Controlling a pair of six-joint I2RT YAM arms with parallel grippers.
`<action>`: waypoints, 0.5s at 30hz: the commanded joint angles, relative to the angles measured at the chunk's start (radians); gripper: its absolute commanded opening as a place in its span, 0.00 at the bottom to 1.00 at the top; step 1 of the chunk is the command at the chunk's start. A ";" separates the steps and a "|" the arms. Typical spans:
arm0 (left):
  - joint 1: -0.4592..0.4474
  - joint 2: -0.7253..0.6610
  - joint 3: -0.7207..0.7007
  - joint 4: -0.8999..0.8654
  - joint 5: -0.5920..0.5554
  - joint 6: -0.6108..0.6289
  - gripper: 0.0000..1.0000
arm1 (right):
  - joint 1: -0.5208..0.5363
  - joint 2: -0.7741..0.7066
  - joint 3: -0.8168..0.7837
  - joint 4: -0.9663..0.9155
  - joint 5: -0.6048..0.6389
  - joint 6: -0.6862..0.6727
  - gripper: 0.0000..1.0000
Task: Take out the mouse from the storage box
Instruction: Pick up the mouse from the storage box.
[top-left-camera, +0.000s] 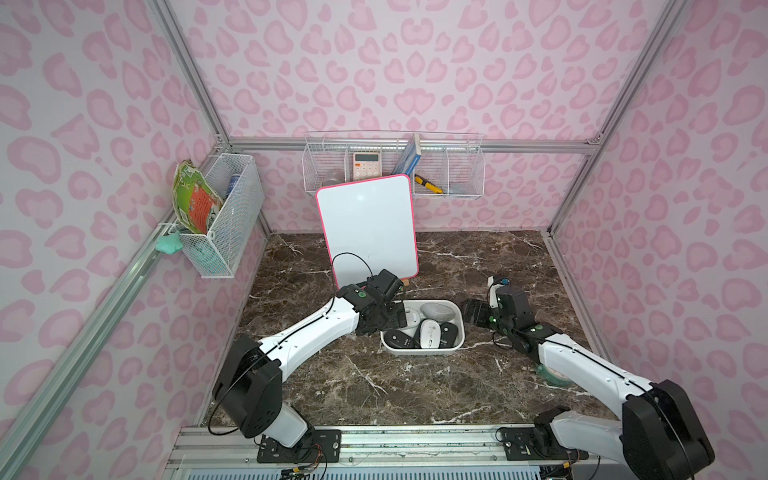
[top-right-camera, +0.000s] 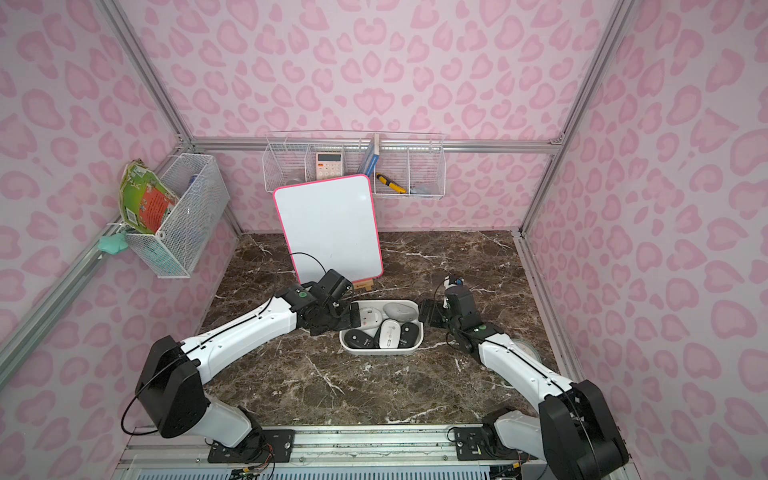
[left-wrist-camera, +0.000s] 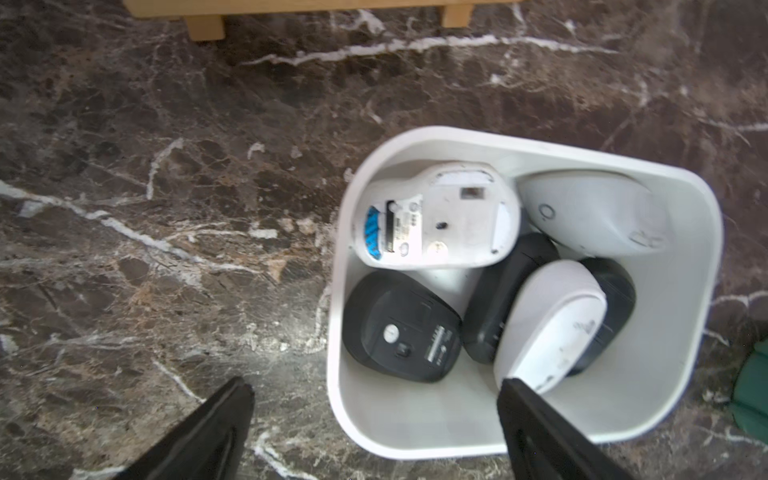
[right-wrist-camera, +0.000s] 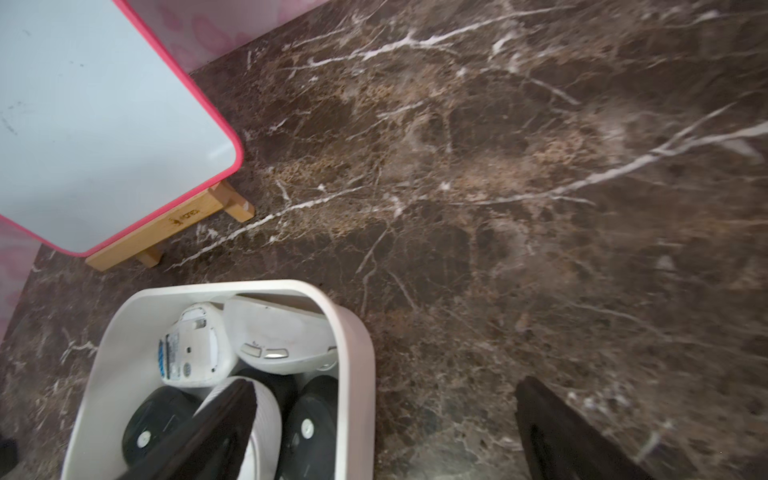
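storage box (top-left-camera: 419, 353), both top views: between left gripper (top-left-camera: 398, 316) and right gripper (top-left-camera: 471, 312); mice (top-left-camera: 428, 332) piled inside.
left gripper, left wrist view: fingers spread wide, straddling the box wall; white mouse (left-wrist-camera: 552, 324) beside inner finger, not gripped.
right gripper, right wrist view: fingers spread wide, one over the mice, one over marble table (right-wrist-camera: 498, 208).

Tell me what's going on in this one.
The storage box sits on the marble table. The left gripper and right gripper, at opposite ends of it, are both open and empty, each with one finger over the box and one outside. Several black and white mice lie inside; none has been lifted yet.
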 joint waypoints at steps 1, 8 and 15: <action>-0.048 0.015 0.044 -0.035 -0.011 0.035 0.97 | -0.012 -0.038 -0.014 -0.011 0.067 -0.032 1.00; -0.157 0.154 0.197 -0.097 -0.027 0.051 0.97 | -0.023 -0.132 -0.050 -0.038 0.120 -0.050 1.00; -0.223 0.333 0.390 -0.195 -0.031 0.086 0.95 | -0.057 -0.239 -0.117 -0.020 0.132 -0.045 1.00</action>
